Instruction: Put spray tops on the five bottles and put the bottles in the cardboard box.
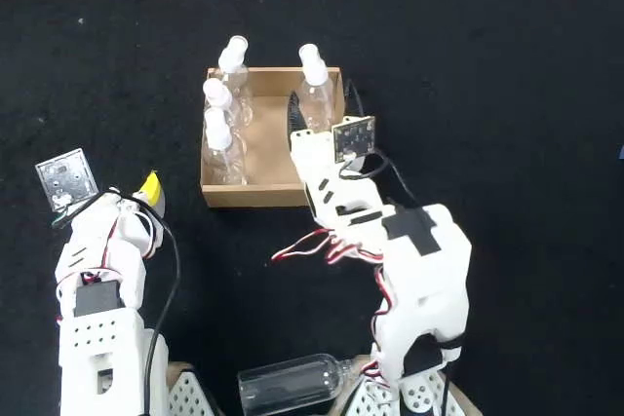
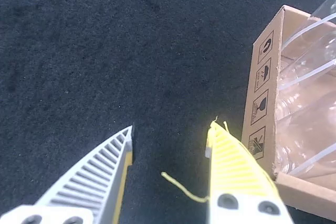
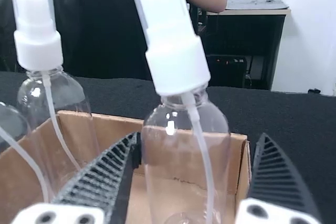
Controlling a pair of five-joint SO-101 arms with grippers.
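Observation:
The cardboard box [image 1: 249,197] stands mid-table. Along its left wall stand three clear bottles with white spray tops [image 1: 222,133], and one more topped bottle [image 1: 314,85] stands in its far right corner. My right gripper [image 1: 310,126] straddles the box's right wall, open, with its jaws on either side of that bottle [image 3: 184,145] and a gap on each side; the spray top [image 3: 170,40] rises above them. A bottle with no top [image 1: 292,384] lies on its side between the arm bases. My left gripper [image 1: 146,192] is open over bare cloth left of the box [image 2: 262,87].
Black cloth covers the table [image 1: 487,94]. Red and white wires [image 1: 312,245] hang from the right arm just in front of the box.

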